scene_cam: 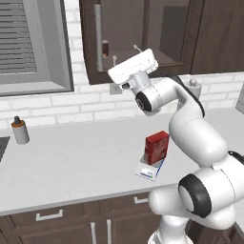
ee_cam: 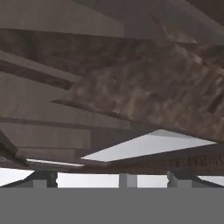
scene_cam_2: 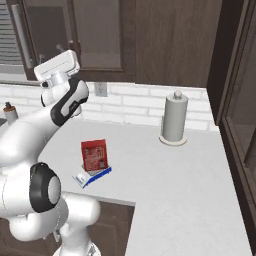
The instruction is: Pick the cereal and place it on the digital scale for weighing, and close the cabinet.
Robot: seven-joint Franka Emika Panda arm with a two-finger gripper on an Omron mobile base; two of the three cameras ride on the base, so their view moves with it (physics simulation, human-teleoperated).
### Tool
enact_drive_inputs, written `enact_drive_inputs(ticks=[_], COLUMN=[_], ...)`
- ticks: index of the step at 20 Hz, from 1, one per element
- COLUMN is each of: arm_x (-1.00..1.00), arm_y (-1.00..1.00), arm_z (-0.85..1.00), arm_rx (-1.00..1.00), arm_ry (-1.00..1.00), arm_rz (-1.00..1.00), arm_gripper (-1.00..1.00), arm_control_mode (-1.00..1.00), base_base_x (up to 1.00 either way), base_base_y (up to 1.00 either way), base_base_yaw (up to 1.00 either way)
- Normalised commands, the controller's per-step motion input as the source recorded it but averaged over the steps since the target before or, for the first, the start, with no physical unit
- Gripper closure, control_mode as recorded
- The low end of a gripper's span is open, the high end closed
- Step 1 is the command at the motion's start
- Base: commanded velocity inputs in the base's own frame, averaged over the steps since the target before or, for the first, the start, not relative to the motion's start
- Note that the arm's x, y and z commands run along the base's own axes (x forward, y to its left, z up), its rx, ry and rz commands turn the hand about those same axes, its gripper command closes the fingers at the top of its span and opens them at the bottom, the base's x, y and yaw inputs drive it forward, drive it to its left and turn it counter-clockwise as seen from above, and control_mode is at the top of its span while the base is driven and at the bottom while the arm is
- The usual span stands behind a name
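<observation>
while the claw [scene_cam: 125, 54] hangs raised with its fingers spread wide and holding nothing, just before the cabinet [scene_cam: 143, 33], the cereal [scene_cam: 157, 147] stands upright well below it on the scale [scene_cam: 150, 169] on the counter [scene_cam: 71, 162]; a small dark can [scene_cam: 105, 48] sits inside the cabinet just left of the claw

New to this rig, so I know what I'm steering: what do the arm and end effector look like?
The arm is glossy white, with rounded segments and dark bands at the joints. The end effector is a flat white block carrying two slim fingers; their tips look dark in the hand view.
</observation>
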Motion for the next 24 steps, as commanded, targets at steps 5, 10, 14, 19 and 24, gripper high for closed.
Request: enact_drive_inputs(ticks=[5, 10, 14, 19, 24], arm_x=[0.38, 0.33, 0.27, 0.28, 0.18], arm_y=[0.0, 0.0, 0.0, 0.0, 0.0], arm_z=[0.0, 0.0, 0.0, 0.0, 0.0], arm_rx=[0.0, 0.0, 0.0, 0.0, 0.0], arm_ry=[0.0, 0.0, 0.0, 0.0, 0.0], arm_rz=[0.0, 0.0, 0.0, 0.0, 0.0], arm_gripper=[-1.0, -1.0, -1.0, -1.0, -1.0], arm_control_mode=[-1.0, -1.0, -1.0, -1.0, -1.0], base_base_x=[0.0, 0.0, 0.0, 0.0, 0.0], base_base_y=[0.0, 0.0, 0.0, 0.0, 0.0], base_base_yaw=[0.0, 0.0, 0.0, 0.0, 0.0])
